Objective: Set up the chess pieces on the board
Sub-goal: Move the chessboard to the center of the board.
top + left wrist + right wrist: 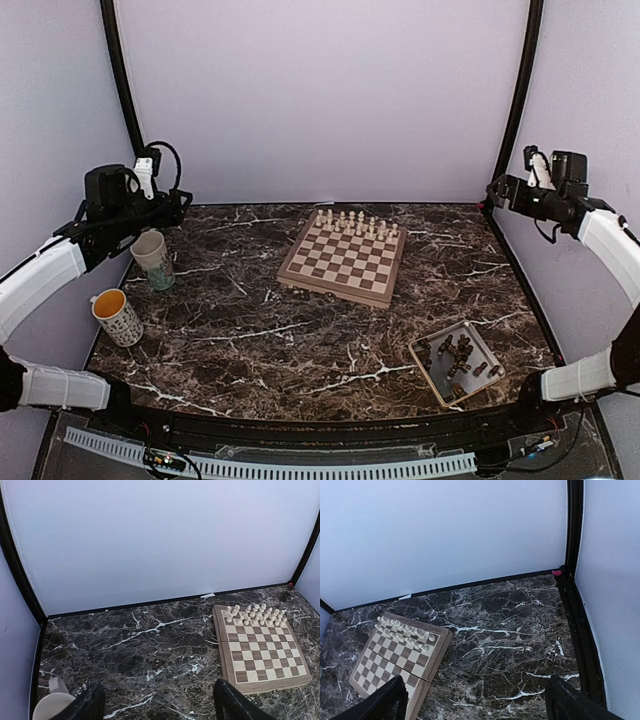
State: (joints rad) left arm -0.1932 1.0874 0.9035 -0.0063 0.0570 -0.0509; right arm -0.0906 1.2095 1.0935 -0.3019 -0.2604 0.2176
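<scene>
The board (pixel 343 258) lies at the table's centre back, with pale cream chessmen (pixel 355 222) along its two far rows. The dark chess pieces (pixel 455 362) lie heaped in a beige tray (pixel 485 346) at the front right. My left gripper (pixel 172 203) hangs high at the far left, well away from the board, and is open and empty. The left wrist view shows its gripper (pixel 160 711) spread wide over bare marble, the board (pixel 260 650) to its right. My right gripper (pixel 497 190) is raised at the far right, also open. In the right wrist view that gripper (pixel 477 707) holds nothing, and the board (pixel 400 655) lies to its left.
A tall beige cup (pixel 153 260) and a patterned mug with an orange inside (pixel 117 317) stand at the left edge below my left arm. The pale cup (pixel 50 706) shows by the left finger. Pale walls and black frame posts enclose the dark marble table (pixel 250 330).
</scene>
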